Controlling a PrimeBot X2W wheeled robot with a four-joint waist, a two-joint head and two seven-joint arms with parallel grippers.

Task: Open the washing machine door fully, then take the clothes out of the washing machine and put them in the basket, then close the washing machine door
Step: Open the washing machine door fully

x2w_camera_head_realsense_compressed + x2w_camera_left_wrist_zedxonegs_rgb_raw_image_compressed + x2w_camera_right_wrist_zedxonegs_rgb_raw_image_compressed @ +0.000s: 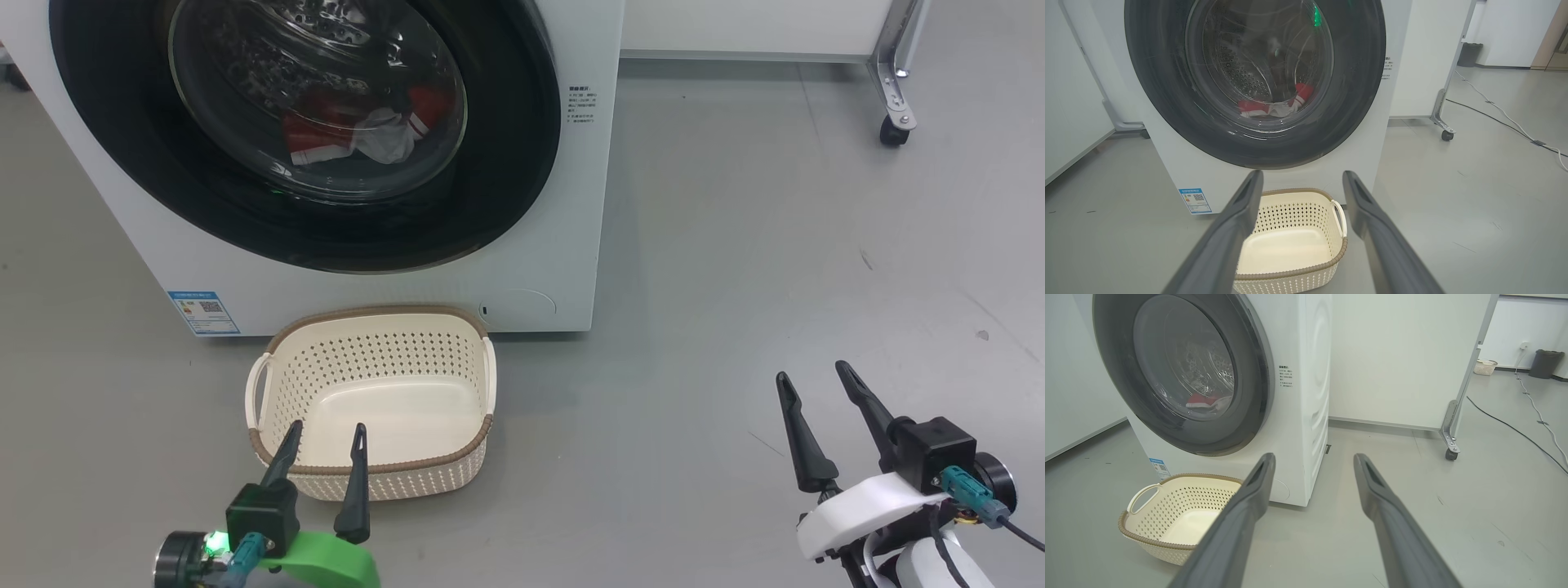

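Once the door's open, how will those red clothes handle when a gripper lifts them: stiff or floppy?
Probably floppy: the clothes lie crumpled in folds behind the door glass, so loose ends will likely hang and drag. Likely light, too: the heap looks small.

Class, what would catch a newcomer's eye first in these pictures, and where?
The glossy black washing machine door, shut, dominates the upper head view, with the red-and-white clothes behind its glass. Below, the empty cream basket stands on the floor before it, the open left tool at its near side and the open right tool apart, lower right.
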